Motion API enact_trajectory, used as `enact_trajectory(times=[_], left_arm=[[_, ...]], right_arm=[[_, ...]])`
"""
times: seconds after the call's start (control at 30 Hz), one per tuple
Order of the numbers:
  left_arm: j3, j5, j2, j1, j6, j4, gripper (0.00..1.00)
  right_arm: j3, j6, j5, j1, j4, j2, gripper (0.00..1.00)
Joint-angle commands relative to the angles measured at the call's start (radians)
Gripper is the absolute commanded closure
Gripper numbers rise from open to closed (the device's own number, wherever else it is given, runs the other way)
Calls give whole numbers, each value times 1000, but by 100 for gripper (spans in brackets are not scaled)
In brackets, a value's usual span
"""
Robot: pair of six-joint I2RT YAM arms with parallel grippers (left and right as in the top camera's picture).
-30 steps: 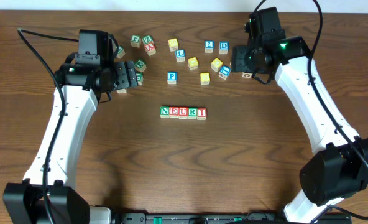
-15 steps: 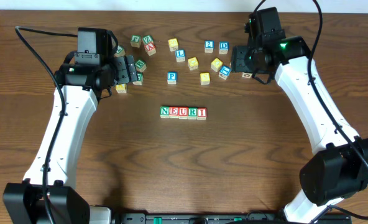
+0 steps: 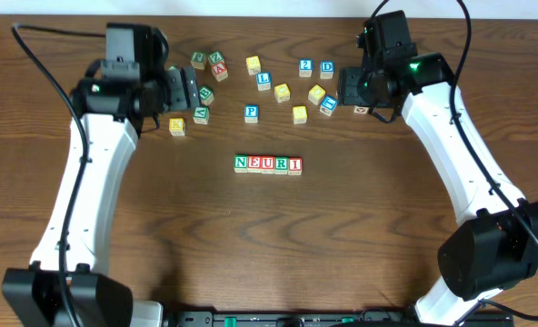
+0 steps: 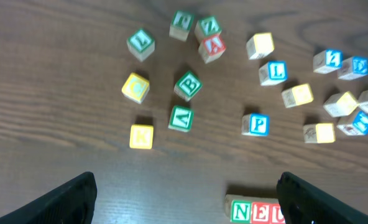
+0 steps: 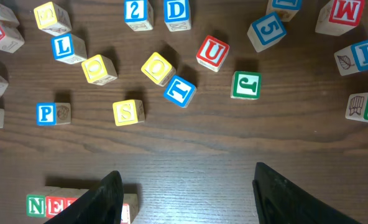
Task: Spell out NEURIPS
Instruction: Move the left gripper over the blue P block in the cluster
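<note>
Midway across the wooden tabletop [image 3: 269, 245], five cubes stand touching in a straight row [image 3: 268, 164] that reads N, E, U, R, I from left to right. Past the row's left end, on the side away from the arm bases, the blue P cube [image 3: 251, 113] sits alone, well apart from the row. Past the row's right end on that same far side lies a yellow cube [image 3: 299, 114]; the right wrist view shows what looks like an S on it [image 5: 128, 112], though the pale letter is hard to read. Farther from the row than these two, loose cubes are scattered, among them a blue L cube [image 3: 264, 80], a blue 2 cube [image 3: 305, 66] and a blue D cube [image 3: 327, 67].

The left jaws hang beyond the row and well to its left, above a cluster of green-lettered cubes [image 4: 187, 85], spread wide with nothing between them. The right jaws hang beyond the row and to its right, also apart and holding nothing.
</note>
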Motion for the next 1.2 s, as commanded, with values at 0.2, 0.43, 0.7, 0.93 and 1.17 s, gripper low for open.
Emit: enact_trajectory(times=[0.2,0.43,0.7,0.93,1.17], left_arm=[[355,8,207,-45,90,-174,9],[386,8,260,-80,85,-176,9],[373,8,264,-84,85,-176,9],[358,8,265,-84,85,-175,9],[355,9,267,-90,71,-167,9]], right_arm=[[18,-11,-2,9,-6,4,37],[18,-11,2,3,-16,4,37],[18,-11,2,-10,-9,7,37],[18,-7,-10,-10,-7,36,37],[18,1,-29,-10,-8,62,37]])
